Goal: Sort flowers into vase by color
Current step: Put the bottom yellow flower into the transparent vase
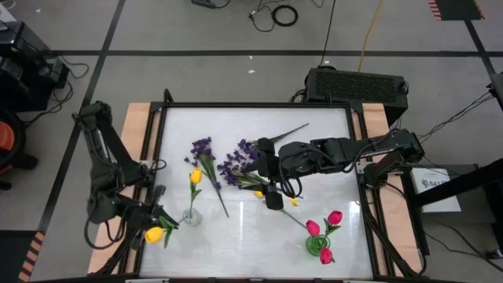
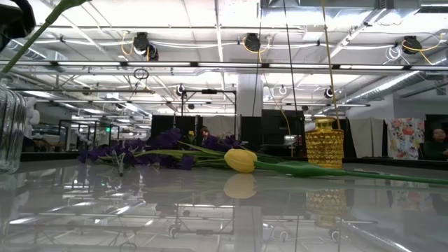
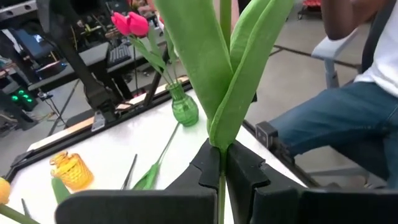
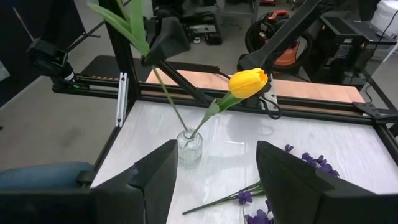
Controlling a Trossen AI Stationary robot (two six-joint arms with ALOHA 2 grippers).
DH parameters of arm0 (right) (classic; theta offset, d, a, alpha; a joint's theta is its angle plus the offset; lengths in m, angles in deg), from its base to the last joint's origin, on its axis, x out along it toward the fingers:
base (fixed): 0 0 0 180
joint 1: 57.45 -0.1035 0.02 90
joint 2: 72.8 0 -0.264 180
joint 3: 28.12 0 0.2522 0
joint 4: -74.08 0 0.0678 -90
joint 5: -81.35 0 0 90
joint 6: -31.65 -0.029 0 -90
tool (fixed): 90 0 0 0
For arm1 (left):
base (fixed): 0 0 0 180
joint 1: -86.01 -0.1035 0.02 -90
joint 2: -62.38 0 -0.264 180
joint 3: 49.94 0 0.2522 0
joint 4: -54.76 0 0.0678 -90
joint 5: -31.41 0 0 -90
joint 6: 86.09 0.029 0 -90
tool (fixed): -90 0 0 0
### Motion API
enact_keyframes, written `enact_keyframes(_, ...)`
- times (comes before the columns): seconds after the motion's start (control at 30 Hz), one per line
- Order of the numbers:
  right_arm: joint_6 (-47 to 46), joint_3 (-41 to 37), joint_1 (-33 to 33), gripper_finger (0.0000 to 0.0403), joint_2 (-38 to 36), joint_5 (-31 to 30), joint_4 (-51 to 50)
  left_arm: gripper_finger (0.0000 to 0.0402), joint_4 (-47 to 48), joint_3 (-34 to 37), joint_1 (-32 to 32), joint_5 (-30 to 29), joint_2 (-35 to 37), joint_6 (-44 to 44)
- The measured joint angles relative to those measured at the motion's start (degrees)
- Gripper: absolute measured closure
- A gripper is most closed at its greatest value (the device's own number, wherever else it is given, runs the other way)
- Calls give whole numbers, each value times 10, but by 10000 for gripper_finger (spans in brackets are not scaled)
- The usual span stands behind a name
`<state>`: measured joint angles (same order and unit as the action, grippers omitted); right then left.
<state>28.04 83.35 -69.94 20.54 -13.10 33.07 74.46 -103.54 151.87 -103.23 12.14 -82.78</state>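
Left wrist view: seated person (image 3: 348, 93) cut off by edge; held tulip's bloom out of view.

White table (image 1: 330, 126): flowers (image 1: 206, 151), perhaps three vases (image 1: 191, 215).

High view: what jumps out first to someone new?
The left gripper at the table's near left corner, shut on a yellow tulip by its stem. Beside it, a clear vase already holds one yellow tulip, while the green vase near right carries pink-red tulips. The right gripper hangs open mid-table by the purple sprigs.
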Motion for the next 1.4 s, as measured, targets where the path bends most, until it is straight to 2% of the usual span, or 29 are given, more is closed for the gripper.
enact_keyframes(0.2, 0, 0, 0, 193, 0, 0, 0, 391, 0, 0, 0, -13, -19, 0)
enact_keyframes(0.4, 0, 0, 0, 193, 0, 0, 0, 391, 9, 0, 0, -13, -22, -43)
enact_keyframes(0.6, 2, 0, 0, 193, 0, 0, 5, 391, 10, 0, 0, -32, -29, -44)
enact_keyframes(1.23, 6, 0, 0, 193, 0, 0, 17, 385, 12, 0, 0, -41, -86, -45)
enact_keyframes(1.4, 11, 0, 0, 193, 0, 0, 21, 384, 41, 0, 0, -41, -87, -57)
